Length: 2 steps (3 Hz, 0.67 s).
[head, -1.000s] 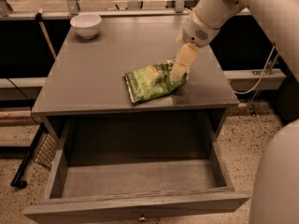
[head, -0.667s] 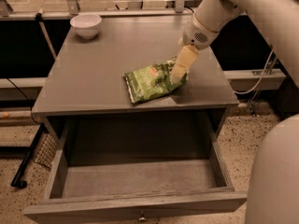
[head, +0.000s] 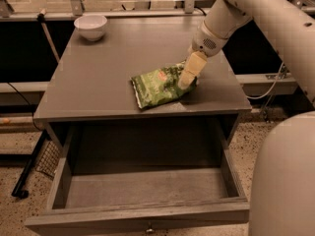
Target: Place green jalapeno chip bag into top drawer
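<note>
- Small crinkly green foil jalapeno chip bag [head: 158, 86] lies on the grey wooden table [head: 118, 58], near its front edge.
- Cream two-finger gripper [head: 186, 81] reaches down from the right, at the bag's right end.
- Wide shallow grey top drawer [head: 142, 213] stands pulled open below.
- White round bowl [head: 90, 27] sits at the back left corner.

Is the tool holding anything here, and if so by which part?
Cannot be told. The tool meets the right end of the green jalapeno chip bag, which lies on the table; no grip shows.

green jalapeno chip bag [head: 156, 86] lies on tabletop [head: 98, 77] under the hand [head: 185, 82], top drawer [head: 142, 213] open
</note>
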Available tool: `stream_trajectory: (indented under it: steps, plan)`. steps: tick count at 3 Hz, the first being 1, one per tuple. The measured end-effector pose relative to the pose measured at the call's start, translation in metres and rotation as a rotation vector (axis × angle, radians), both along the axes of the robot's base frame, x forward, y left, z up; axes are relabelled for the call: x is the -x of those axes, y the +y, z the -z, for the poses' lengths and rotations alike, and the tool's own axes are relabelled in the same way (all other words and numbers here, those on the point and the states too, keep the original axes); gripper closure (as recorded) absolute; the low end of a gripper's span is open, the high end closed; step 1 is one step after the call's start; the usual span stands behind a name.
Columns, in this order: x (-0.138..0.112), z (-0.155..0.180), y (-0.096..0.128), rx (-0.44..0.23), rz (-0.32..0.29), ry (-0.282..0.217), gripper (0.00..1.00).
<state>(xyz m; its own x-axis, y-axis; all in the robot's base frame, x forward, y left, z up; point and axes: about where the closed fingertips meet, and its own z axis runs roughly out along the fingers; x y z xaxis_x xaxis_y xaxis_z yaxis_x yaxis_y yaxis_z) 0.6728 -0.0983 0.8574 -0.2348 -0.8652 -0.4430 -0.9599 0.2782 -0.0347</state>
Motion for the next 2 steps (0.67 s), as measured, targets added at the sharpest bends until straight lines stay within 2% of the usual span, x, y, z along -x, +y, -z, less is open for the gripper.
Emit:
stream_trajectory:
  steps: [1,2]
  plan:
    - [-0.0033,0.0069,0.0032,-0.021,0.004,0.0,0.16]
    - [0.0037,0.0008,0.0098,-0.049,-0.007,-0.027,0.47]
